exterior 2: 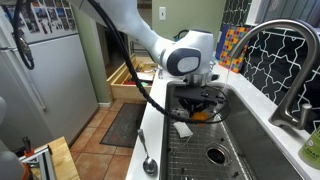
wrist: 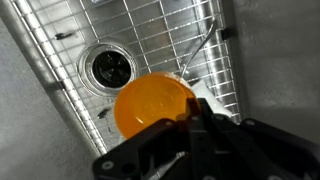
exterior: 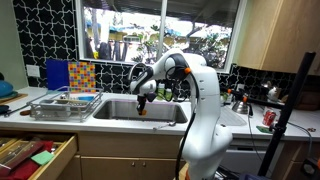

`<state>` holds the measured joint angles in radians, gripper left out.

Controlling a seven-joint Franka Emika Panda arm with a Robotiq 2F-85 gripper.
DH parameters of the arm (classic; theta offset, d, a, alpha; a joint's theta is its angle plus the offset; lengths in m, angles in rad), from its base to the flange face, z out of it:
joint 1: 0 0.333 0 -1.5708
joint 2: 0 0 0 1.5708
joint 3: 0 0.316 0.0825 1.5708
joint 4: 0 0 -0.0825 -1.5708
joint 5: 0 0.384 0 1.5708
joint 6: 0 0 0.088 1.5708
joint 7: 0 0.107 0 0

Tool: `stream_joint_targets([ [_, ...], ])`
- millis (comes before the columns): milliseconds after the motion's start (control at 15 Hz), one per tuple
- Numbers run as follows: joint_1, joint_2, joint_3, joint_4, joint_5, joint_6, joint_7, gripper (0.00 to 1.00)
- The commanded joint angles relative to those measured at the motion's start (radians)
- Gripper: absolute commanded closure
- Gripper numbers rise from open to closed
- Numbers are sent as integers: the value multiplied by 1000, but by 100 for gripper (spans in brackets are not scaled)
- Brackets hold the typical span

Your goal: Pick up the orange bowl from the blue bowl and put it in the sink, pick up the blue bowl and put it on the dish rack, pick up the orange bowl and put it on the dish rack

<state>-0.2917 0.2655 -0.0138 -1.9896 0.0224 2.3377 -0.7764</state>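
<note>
One arm is recorded, carrying one end effector (wrist: pixel 193 113), which reaches down into the sink (exterior 2: pixel 252 140). The fingers are seen drawn together and clamped on the rim of one orange bowl (wrist: pixel 148 105). The bowl is held open side up inside the basin, just beside the one drain (wrist: pixel 110 67). Whether its base touches the wire grid (wrist: pixel 160 30) on the basin floor cannot be told.

In both exterior views the end effector (exterior: pixel 146 98) (exterior 2: pixel 203 103) is seen low over the basin, with the orange bowl (exterior 2: pixel 207 115) directly beneath it. One curved faucet (exterior 2: pixel 280 24) is noted at the edge of the basin.

One dish rack (exterior: pixel 65 105) is observed on the tabletop (exterior: pixel 20 112), just beside the sink (exterior: pixel 120 118) and apart from the arm. Its contents cannot be made out. Two upright boards are counted behind the rack: one blue board (exterior: pixel 58 73) and one multicoloured board (exterior: pixel 82 75), standing side by side.

One spoon (exterior 2: pixel 148 163) is recorded lying on the tabletop (exterior 2: pixel 155 135) along the basin's edge. One drawer (exterior: pixel 35 155) below the rack is found pulled open.
</note>
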Motion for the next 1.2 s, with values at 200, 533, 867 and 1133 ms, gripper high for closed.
stream_joint_targets([
  [200,114,-97,97,101,151,-29,-173,99],
  [533,197,-100,107,186,148,-15,-190,96],
  [867,197,-87,108,206,153,-18,-223,96],
  [1133,198,-50,117,269,170,-17,-266,99],
])
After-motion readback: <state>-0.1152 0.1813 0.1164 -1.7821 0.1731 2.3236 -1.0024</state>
